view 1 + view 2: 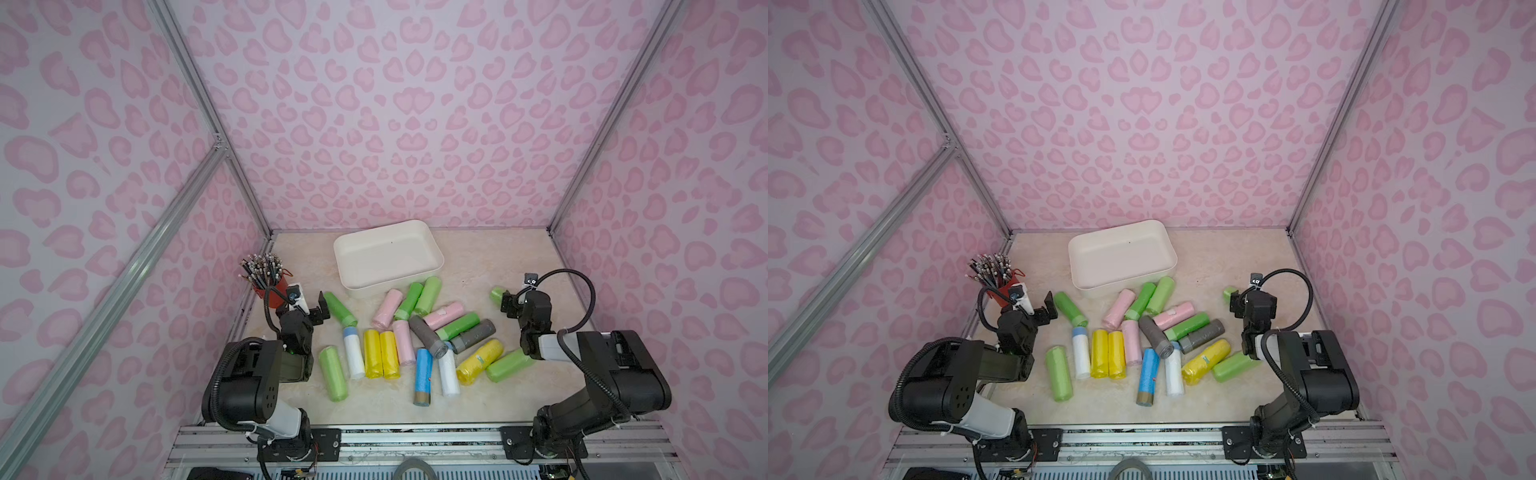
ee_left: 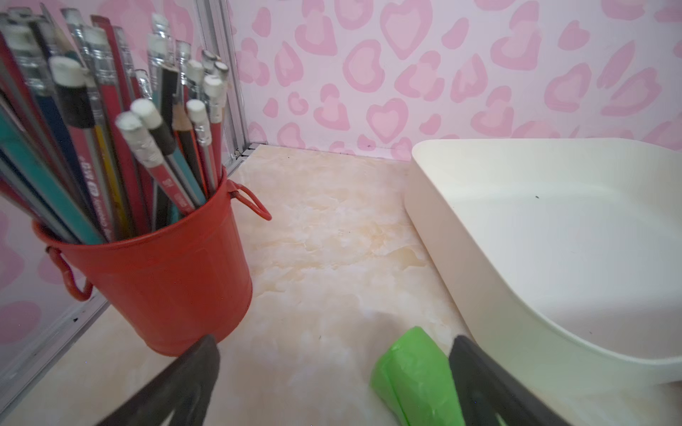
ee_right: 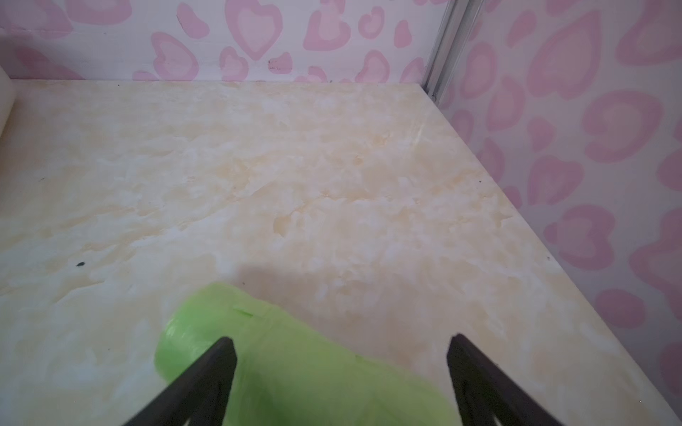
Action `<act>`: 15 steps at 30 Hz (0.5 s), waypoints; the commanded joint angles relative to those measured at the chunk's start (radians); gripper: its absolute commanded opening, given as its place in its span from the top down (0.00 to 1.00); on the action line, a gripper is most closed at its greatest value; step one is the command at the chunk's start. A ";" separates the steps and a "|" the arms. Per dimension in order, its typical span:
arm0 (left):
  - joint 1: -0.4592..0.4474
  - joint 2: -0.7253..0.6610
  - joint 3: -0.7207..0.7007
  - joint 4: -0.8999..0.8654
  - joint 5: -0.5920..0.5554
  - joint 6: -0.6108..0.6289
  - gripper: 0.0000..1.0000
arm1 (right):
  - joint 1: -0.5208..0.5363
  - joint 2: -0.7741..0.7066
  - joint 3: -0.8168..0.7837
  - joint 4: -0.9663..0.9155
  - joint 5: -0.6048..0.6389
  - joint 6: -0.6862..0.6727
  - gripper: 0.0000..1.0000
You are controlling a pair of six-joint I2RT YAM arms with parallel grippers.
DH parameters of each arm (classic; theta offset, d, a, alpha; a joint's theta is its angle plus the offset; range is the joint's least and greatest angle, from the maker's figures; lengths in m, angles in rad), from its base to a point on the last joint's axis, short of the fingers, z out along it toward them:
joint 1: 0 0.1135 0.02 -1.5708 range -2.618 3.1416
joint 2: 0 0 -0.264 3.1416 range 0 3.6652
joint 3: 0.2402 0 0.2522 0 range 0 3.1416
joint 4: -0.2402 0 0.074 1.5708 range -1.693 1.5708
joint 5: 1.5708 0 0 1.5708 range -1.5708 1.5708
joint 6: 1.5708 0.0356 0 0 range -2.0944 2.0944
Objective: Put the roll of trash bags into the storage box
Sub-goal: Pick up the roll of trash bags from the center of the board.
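Pink walls (image 3: 110, 55). Right gripper (image 3: 341, 339), wide apart, sits over green roll (image 3: 295, 369) low in frame: centre it, squeeze gently. Left gripper (image 2: 334, 339) apart too.

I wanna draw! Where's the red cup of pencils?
In both top views the red pencil cup stands by the left wall, just beyond the left gripper, left of the storage box.
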 commanded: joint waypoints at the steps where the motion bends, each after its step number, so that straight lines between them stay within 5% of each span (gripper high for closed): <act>1: 0.001 -0.001 0.002 0.050 -0.005 0.002 0.01 | 0.000 0.003 -0.002 0.021 -0.001 -0.006 0.09; 15: 0.012 -0.001 0.002 0.050 0.018 -0.005 0.01 | -0.004 0.005 0.004 0.014 -0.013 -0.004 0.09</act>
